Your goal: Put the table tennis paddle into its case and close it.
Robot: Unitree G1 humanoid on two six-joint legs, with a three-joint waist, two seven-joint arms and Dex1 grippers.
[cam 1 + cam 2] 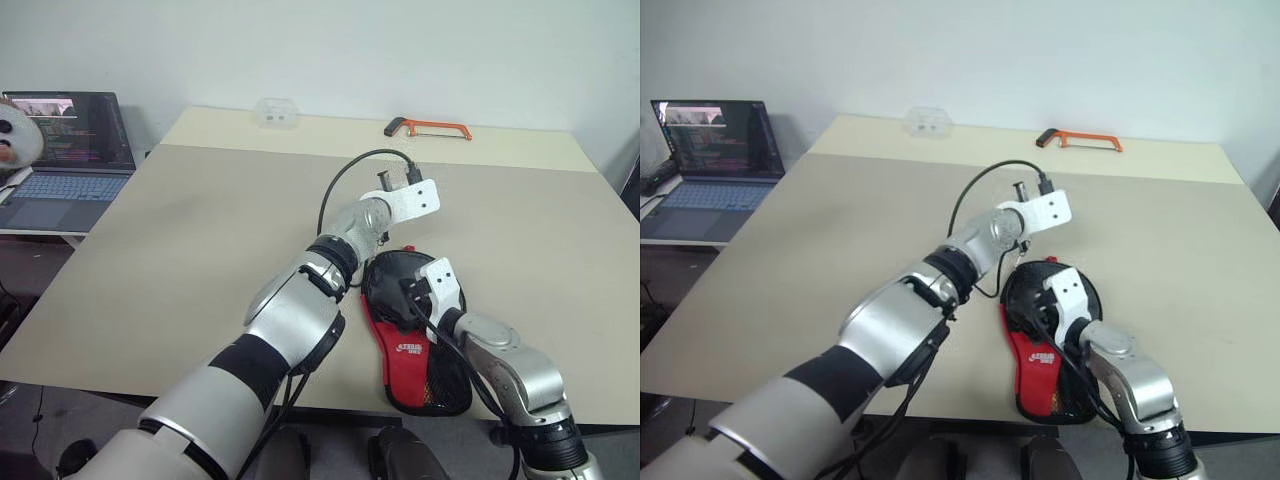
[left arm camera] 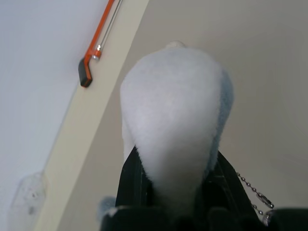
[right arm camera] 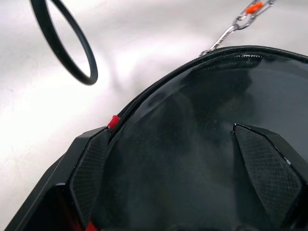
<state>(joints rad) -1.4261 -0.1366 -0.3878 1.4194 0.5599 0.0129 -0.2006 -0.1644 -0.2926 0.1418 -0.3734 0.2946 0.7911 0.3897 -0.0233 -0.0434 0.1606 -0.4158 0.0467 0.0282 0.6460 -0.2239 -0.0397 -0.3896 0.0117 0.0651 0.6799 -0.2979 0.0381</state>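
A wide beige worktop (image 1: 200, 230) stands against a plain white wall. To its left, on a lower side table, sits one open laptop (image 1: 65, 150). At the far edge of the worktop lie one orange hacksaw (image 1: 430, 127) and one small clear plastic box (image 1: 277, 112).

One case (image 1: 412, 340) lies near the front edge, black with a red panel and a white logo, its round end pointing away from the robot. The case's black cover (image 3: 202, 159) shows in the right wrist view, inside its zipped rim.

The left arm reaches forward across the middle, its wrist raised above the round end of the case. The left gripper (image 2: 175, 192) has its fingers (image 2: 132, 178) pinching one fluffy white ball charm (image 2: 175, 115), lifted off the worktop, with a thin bead chain (image 2: 252, 192) hanging from it. The right gripper (image 3: 185, 168) lies low over the case, its fingers (image 3: 89, 168) spread wide on either side of the round end; whether they press on it I cannot tell.
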